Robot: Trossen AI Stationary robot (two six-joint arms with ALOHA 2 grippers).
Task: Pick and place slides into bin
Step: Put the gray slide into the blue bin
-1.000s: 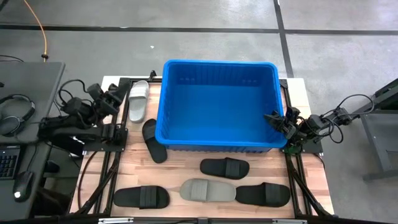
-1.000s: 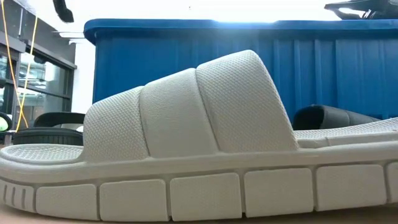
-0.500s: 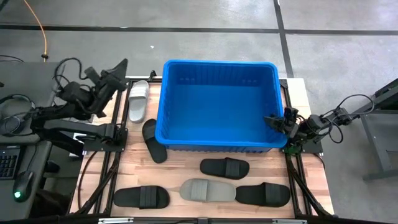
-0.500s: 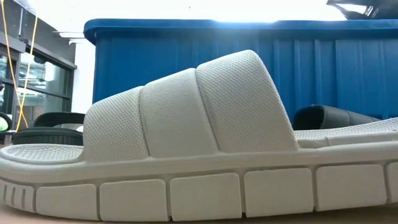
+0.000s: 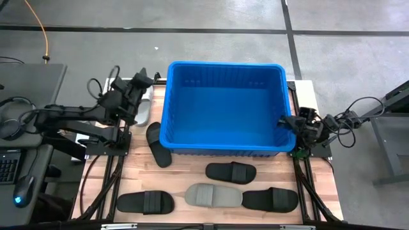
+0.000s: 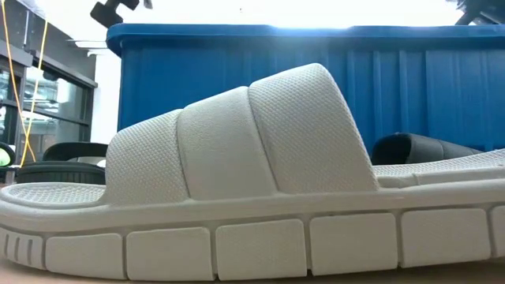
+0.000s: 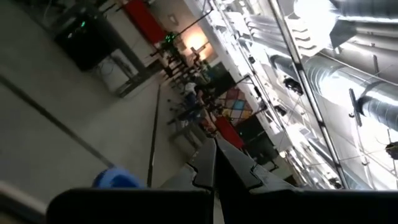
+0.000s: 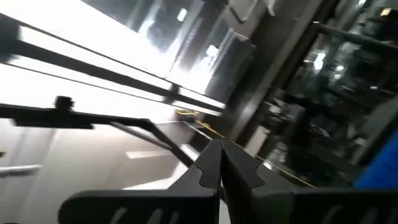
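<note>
Left end effector (image 5: 142,82), closed and empty, sits left of the bin (image 5: 225,67); right end effector (image 5: 285,121), closed, at its right rim.

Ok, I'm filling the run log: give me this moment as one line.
stage: start | bin: empty | slides: six on table | left gripper: shut, empty, over off-white slide | right gripper: shut, empty, at bin's right rim

Grey concrete floor (image 5: 211,16) with dark seams surrounds the wooden table (image 5: 185,172).
</note>
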